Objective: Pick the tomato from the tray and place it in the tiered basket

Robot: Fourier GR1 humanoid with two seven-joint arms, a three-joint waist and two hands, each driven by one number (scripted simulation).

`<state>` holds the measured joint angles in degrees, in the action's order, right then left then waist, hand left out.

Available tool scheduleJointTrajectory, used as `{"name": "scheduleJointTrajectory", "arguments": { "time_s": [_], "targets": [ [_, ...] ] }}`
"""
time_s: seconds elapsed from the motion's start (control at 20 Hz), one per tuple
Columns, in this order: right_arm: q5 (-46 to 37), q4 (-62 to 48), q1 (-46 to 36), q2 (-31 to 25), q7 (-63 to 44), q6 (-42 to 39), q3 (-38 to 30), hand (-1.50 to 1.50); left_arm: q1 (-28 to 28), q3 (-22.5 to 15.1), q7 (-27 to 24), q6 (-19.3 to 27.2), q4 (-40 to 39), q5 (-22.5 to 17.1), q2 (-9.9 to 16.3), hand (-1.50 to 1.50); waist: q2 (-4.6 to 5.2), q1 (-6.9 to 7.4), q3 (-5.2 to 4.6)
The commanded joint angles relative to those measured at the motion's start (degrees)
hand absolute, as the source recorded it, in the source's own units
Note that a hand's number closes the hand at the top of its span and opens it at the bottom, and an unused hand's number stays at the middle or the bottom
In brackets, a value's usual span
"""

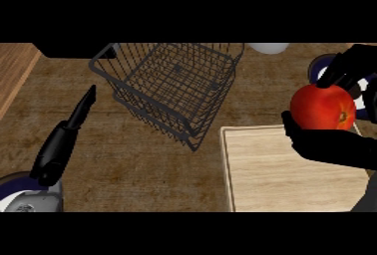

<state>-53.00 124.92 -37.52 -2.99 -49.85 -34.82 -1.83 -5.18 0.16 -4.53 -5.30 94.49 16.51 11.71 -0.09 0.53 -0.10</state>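
A red-orange tomato (321,107) hangs above the far right part of the pale wooden tray (287,174), with my right hand (335,144) curled round it from below and from behind. The dark wire tiered basket (173,82) stands to the left of the tomato, at the middle of the counter's far side, with nothing in its upper tier. At the left, my left hand (63,142) is held edge-on with its fingers straight, pointing toward the basket's left side and apart from it.
A white rounded object (269,48) sits to the right of the basket at the far edge. A dark-rimmed round thing (320,64) shows partly behind my right hand. A dark block (66,50) lies at the far left. The counter's left edge runs along a lighter wooden strip (15,74).
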Motion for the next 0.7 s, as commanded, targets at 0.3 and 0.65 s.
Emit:
{"name": "scheduleJointTrajectory", "arguments": {
  "time_s": [0.3, 0.65],
  "targets": [
    [-0.97, -24.76, -21.25, 2.94, -10.21, 10.02, 1.63, 1.50, -3.24, -1.48, 4.33, 0.34, 1.18, 1.67, -1.70, 0.00, 0.19, 0.36, 0.05],
    [2.66, -45.74, -30.61, 2.97, -11.01, 22.27, 2.79, 1.50, -1.20, -3.10, 2.75, 0.70, 2.21, 2.34, -3.05, 0.00, 0.45, 1.98, 0.02]
  ]
}}
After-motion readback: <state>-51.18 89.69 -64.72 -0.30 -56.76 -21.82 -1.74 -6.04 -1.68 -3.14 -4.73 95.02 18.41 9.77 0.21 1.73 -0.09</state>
